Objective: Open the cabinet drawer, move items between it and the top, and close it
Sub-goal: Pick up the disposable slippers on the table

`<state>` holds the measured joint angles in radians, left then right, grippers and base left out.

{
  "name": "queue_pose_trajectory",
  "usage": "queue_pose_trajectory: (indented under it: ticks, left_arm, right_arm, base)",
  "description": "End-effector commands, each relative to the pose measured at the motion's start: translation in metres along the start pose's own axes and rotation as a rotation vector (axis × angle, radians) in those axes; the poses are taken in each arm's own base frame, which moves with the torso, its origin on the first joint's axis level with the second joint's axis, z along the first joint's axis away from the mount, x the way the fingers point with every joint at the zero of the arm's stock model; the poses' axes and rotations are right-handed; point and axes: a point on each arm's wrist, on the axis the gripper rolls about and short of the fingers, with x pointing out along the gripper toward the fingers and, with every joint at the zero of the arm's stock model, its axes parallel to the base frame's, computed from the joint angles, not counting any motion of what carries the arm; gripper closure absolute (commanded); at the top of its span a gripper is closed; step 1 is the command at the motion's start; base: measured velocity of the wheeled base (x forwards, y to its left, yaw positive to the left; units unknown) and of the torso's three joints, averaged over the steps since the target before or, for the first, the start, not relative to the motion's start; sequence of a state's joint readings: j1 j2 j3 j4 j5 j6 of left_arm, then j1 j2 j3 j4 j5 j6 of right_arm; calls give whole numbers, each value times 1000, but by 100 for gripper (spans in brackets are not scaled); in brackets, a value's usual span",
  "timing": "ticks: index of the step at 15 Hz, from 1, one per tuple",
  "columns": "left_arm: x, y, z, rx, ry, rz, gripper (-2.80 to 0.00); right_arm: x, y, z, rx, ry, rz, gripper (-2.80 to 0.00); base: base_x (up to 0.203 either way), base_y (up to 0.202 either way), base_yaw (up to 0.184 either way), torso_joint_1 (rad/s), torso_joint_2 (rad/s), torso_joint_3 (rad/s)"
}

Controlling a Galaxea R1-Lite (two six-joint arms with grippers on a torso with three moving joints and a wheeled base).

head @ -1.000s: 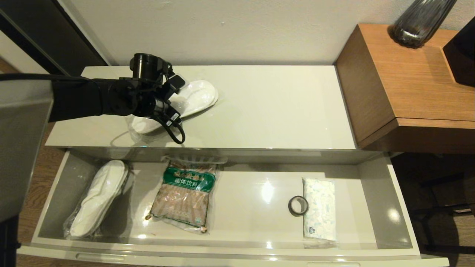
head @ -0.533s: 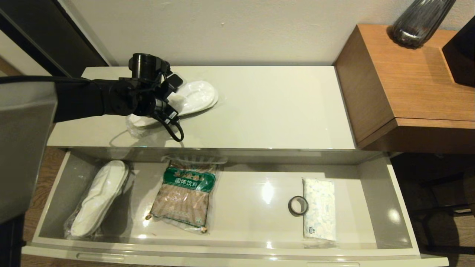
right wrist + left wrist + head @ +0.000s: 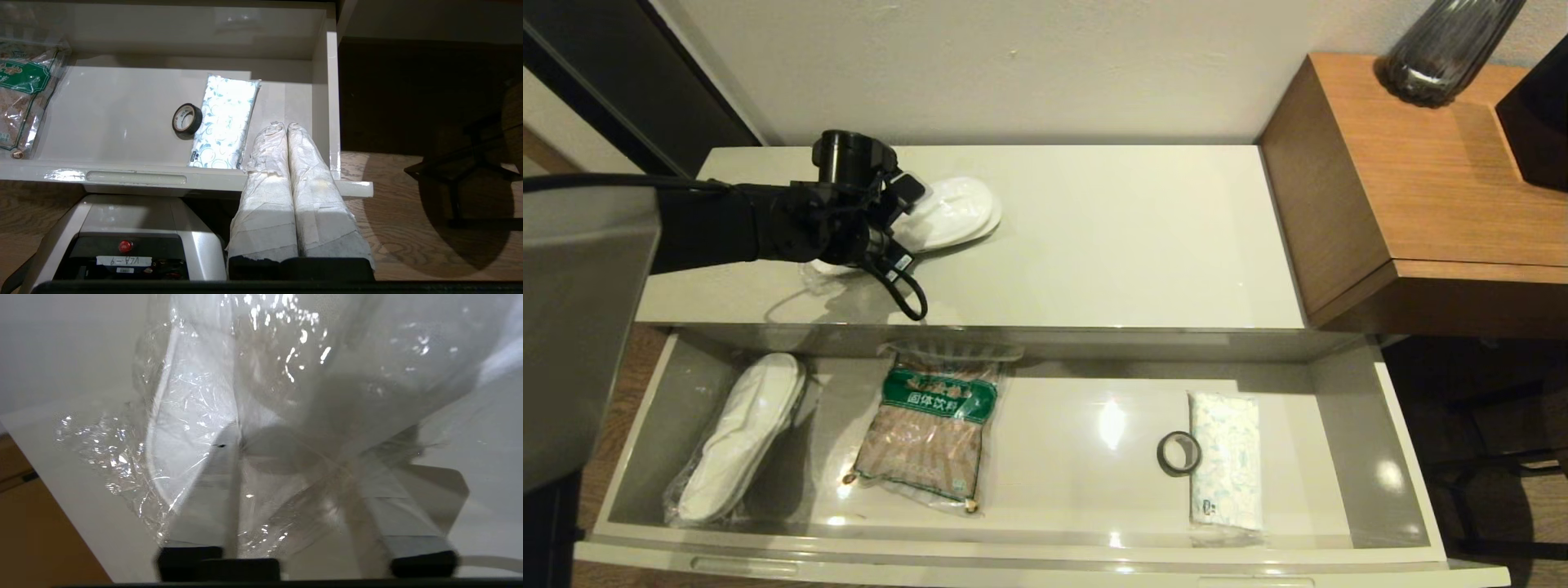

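- Drawer (image 3: 1372, 425): pulled fully out below the top (image 3: 1111, 237), so its contents lie exposed and both levels are within reach from above.
- Left gripper (image 3: 294, 457): over the rear left part of the top, at the near end of a bagged pair of slippers (image 3: 952, 211). The wrist view shows its two fingers (image 3: 212, 490) spread apart, with crumpled clear bag film lying between and over them. Nothing is pinched yet; the grip is closing.
- The slippers rest flat on the top, angled toward the back wall. Judgement: this pair has been set down here from the drawer, and the fingers stand apart to let the film slip free. The loose plastic could snag on a finger as the grip closes.
- Second slipper pair (image 3: 739, 433): in the drawer's left end, slanted against the side wall.
- Snack bag (image 3: 931, 425): flat in the drawer, left of centre.
- Tape roll (image 3: 1179, 452): on the drawer floor, touching the white packet (image 3: 1227, 457) at the right end.
- Right gripper (image 3: 284, 130): parked low in front of the drawer's right front corner, fingers pressed together, holding nothing. It is clear of the drawer's interior.
- Judgement: drawer not yet closed; further transfers may remain.
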<state>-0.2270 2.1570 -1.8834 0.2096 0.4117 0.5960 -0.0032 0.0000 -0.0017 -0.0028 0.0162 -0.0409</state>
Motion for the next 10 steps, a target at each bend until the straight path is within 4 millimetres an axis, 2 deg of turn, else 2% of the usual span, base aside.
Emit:
queue_pose_trajectory:
  ticks: [1, 3, 4, 7, 10]
  left_arm:
    - [-4, 0, 0, -33, -2, -6, 0]
    - [-10, 1, 1, -55, -11, -17, 0]
    - [-19, 7, 2, -76, -22, -20, 0]
    - [-61, 24, -4, -135, -44, -37, 0]
    - [-122, 45, -16, -213, -68, -73, 0]
  right_arm:
    - [0, 0, 0, -1, 1, 1, 0]
    - [0, 0, 0, -1, 1, 1, 0]
    - [0, 0, 0, -1, 1, 1, 0]
    - [0, 0, 0, -1, 1, 1, 0]
    - [0, 0, 0, -1, 1, 1, 0]
  base:
    - [0, 0, 0, 0, 0, 0]
    - [0, 0, 0, 0, 0, 0]
    - [0, 0, 0, 0, 0, 0]
    - [0, 0, 0, 0, 0, 0]
    - [0, 0, 0, 0, 0, 0]
